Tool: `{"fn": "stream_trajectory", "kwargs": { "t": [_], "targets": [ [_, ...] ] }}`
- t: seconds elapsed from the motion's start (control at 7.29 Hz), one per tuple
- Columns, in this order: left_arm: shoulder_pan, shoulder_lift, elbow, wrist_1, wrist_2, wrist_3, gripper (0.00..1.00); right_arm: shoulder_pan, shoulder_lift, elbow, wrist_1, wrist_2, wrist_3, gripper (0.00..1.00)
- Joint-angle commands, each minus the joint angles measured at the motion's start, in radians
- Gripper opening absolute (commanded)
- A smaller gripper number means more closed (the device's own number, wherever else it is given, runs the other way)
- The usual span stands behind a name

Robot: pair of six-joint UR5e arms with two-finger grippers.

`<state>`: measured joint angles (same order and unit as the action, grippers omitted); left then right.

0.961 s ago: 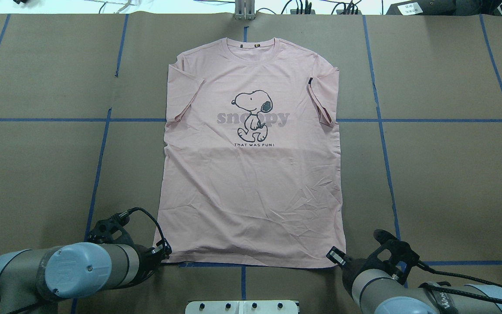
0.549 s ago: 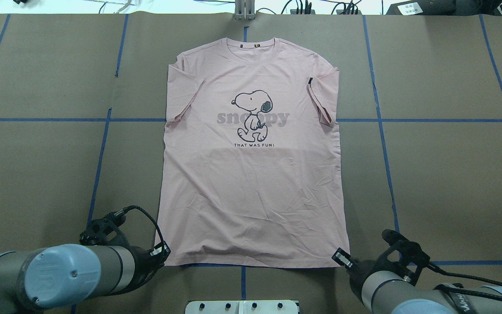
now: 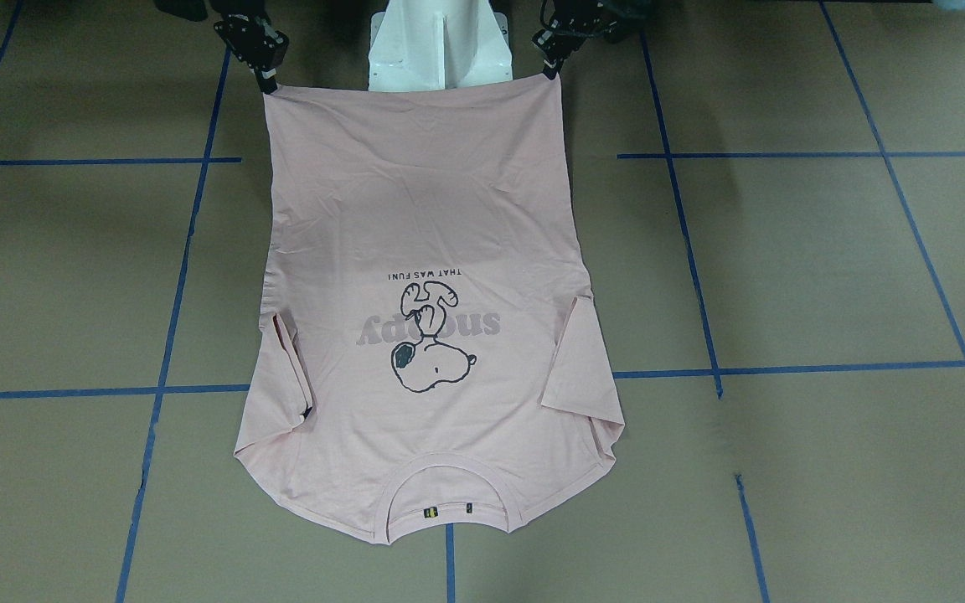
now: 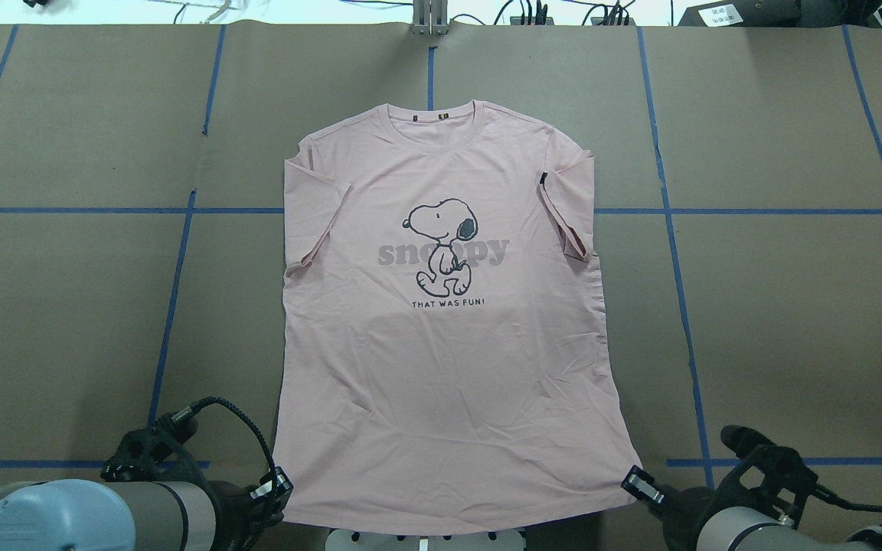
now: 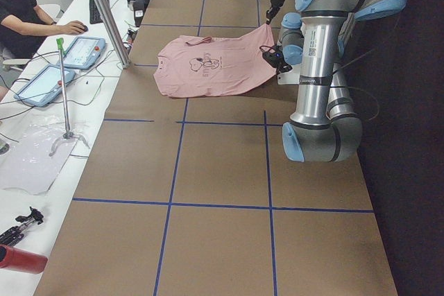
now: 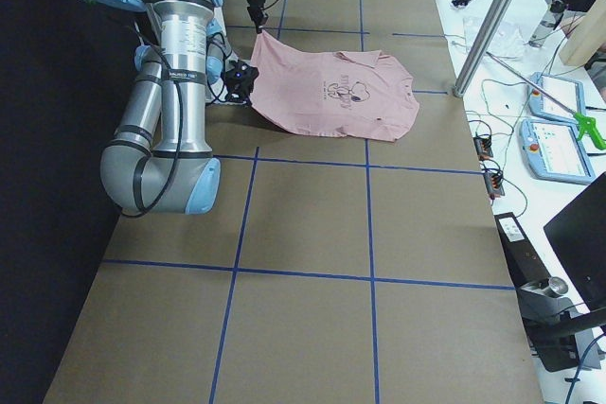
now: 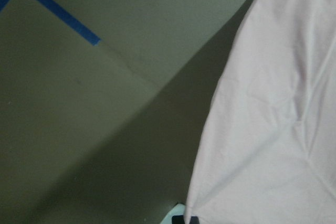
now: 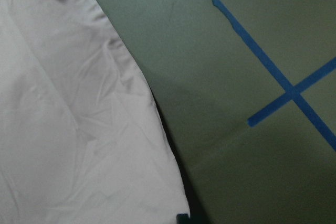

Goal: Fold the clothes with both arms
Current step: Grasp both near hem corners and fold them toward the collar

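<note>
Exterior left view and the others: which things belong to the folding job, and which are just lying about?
Job: pink T-shirt; left gripper and right gripper, each pinching a hem corner.
Lying about: near tablet, far tablet, red bottle, clear plastic sheet.

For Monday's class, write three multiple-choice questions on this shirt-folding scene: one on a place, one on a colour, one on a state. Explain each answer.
1. Where is the left end effector?
A. at the collar
B. at a sleeve
C. at a hem corner of the T-shirt

2. What colour are the tape lines on the table?
A. red
B. blue
C. yellow

3. How does the T-shirt lie?
A. print side up, unfolded
B. print side down
C. folded in half

Answers:
1 C, it clamps one hem corner and the right end effector clamps the other.
2 B, every grid line is blue.
3 A, the Snoopy print faces up on the spread shirt.
</note>
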<state>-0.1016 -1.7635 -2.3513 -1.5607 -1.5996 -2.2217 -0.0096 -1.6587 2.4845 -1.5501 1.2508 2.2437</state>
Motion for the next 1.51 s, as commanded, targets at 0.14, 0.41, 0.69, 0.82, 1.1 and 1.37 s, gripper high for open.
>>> {"fn": "stream_trajectory", "kwargs": {
  "t": [0.14,0.41,0.69,0.82,1.1,1.37],
  "targets": [
    [-0.25,-0.219,0.202,0.01,0.007,0.215,0.0,0.338,0.28,-0.146,-0.083,0.143,-0.256,0.0],
    [-0.402,-0.277,0.35,-0.05,0.059,0.421,0.0,0.483,0.431,-0.345,-0.114,0.189,-0.393,0.0],
    [-0.527,-0.28,0.467,-0.145,0.059,0.531,0.0,0.647,0.485,-0.486,-0.105,0.26,-0.577,0.0],
    [-0.567,-0.301,0.496,-0.165,0.062,0.56,0.0,0.702,0.52,-0.543,-0.104,0.288,-0.634,0.0],
    [-0.602,-0.397,0.669,-0.211,0.133,0.591,0.0,0.747,0.655,-0.736,-0.1,0.303,-0.664,0.0],
    [-0.612,-0.428,0.858,-0.417,0.156,0.593,0.0,0.755,0.724,-0.951,0.046,0.305,-0.687,0.0]
  ]
}}
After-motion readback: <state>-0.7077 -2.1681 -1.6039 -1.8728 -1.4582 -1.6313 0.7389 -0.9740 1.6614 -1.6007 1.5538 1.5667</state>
